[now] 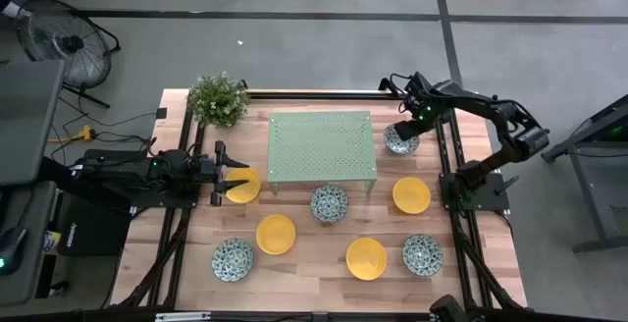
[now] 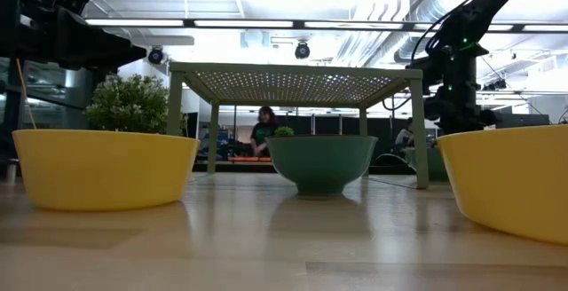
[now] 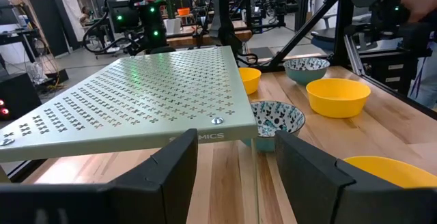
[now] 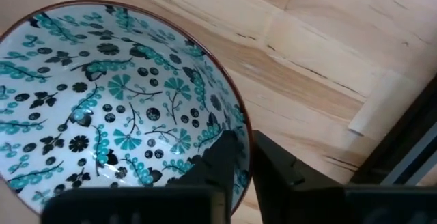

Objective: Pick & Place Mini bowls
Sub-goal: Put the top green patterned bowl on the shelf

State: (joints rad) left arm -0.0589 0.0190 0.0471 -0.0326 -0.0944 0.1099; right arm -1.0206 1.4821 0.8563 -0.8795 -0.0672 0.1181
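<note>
Over at the far right of the tabletop, the right gripper is pinched narrow on the rim of a patterned bowl, one finger inside and one outside, the bowl sitting just beside the green stand. The left gripper waits part open, nothing between its fingers, with a yellow bowl right at its tips beside the stand's left side.

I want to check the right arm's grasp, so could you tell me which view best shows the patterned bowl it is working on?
The right wrist view: the patterned bowl fills it, with the right gripper shut over its rim. The high view shows it small beside the green stand. In the low view I cannot pick it out; the left wrist view has it hidden behind the stand.
</note>
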